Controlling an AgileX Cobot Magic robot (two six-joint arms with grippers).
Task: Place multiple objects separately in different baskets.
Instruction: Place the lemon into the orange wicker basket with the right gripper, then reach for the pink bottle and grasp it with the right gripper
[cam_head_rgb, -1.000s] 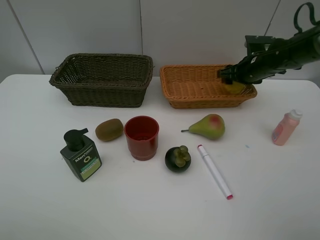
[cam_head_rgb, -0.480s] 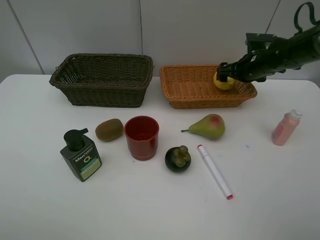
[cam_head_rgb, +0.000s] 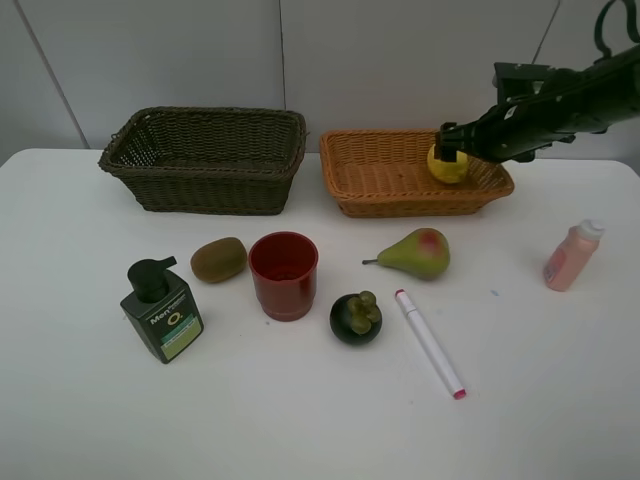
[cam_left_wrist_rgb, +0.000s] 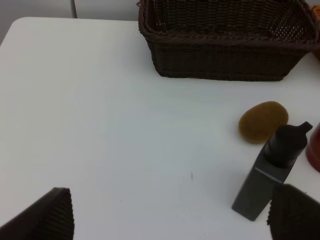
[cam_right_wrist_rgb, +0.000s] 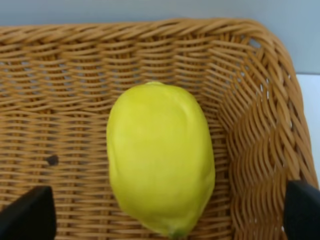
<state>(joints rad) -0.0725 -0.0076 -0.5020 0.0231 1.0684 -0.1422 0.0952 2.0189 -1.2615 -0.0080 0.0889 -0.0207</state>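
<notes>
Left gripper (cam_left_wrist_rgb: 172, 212) hangs wide open over bare table (cam_head_rgb: 300, 430), just beside the pump bottle (cam_head_rgb: 162, 312). Dark basket (cam_head_rgb: 205, 158) stands behind. Kiwi (cam_head_rgb: 218, 259) and cup (cam_head_rgb: 283, 274) lie before it, mangosteen (cam_head_rgb: 356, 317), pear (cam_head_rgb: 418, 253) and marker (cam_head_rgb: 430, 343) before the tan basket (cam_head_rgb: 400, 208). The lemon (cam_head_rgb: 447, 165), smooth and bright yellow, lies in that basket's right end, between the right gripper's (cam_right_wrist_rgb: 165, 210) spread fingers, touching neither. Pink bottle (cam_head_rgb: 572, 256) stands far right.

The lemon (cam_right_wrist_rgb: 160, 160) is plain yellow against the woven orange-tan basket (cam_head_rgb: 400, 200); the other basket (cam_head_rgb: 205, 185) is dark olive-brown wicker. On the white table (cam_head_rgb: 300, 420), the pear (cam_head_rgb: 420, 253) is green blushed red, the mangosteen (cam_head_rgb: 356, 318) near-black, the kiwi (cam_head_rgb: 218, 259) brown and the cup (cam_head_rgb: 284, 275) red. The pump bottle (cam_head_rgb: 163, 315) is dark green with a black pump; there is also a pink bottle (cam_head_rgb: 572, 256) and a white marker (cam_head_rgb: 430, 342) tipped pink.
</notes>
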